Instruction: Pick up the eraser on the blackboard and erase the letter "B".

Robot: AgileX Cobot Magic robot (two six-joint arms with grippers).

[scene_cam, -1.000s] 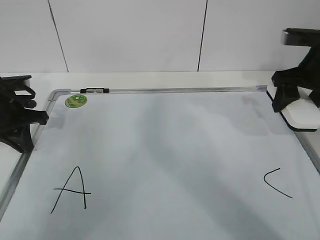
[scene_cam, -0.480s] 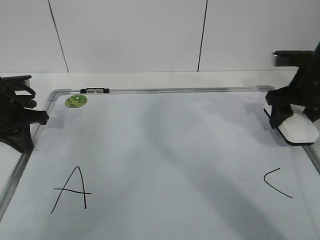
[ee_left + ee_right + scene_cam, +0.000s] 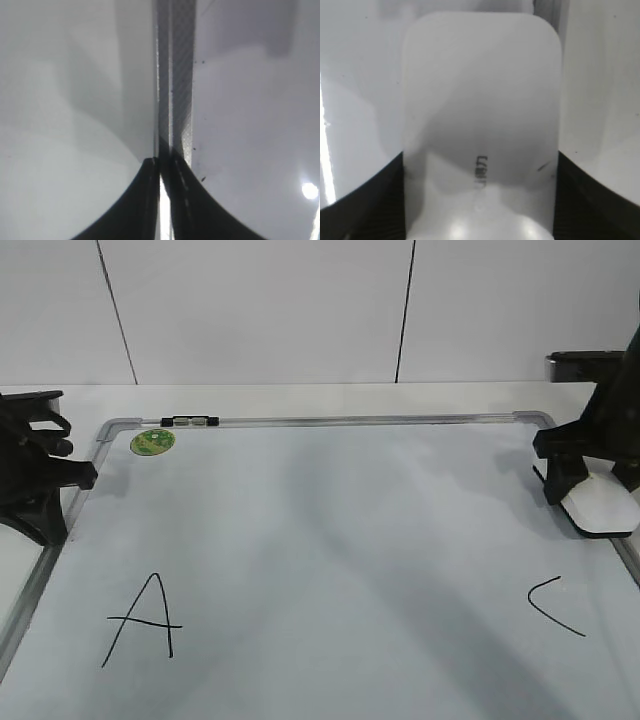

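Sitting between right gripper (image 3: 479,200) fingers (image 3: 365,200), seemingly pinched: eraser (image 3: 480,110).

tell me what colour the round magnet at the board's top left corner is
Green, with a paler pattern on the magnet; the exterior view shows it best.

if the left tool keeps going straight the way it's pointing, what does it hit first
Probably the grey frame of the whiteboard. In the left wrist view the left tool is shut, and the frame strip runs straight ahead from its tips. Whether the tips already touch it is unclear.
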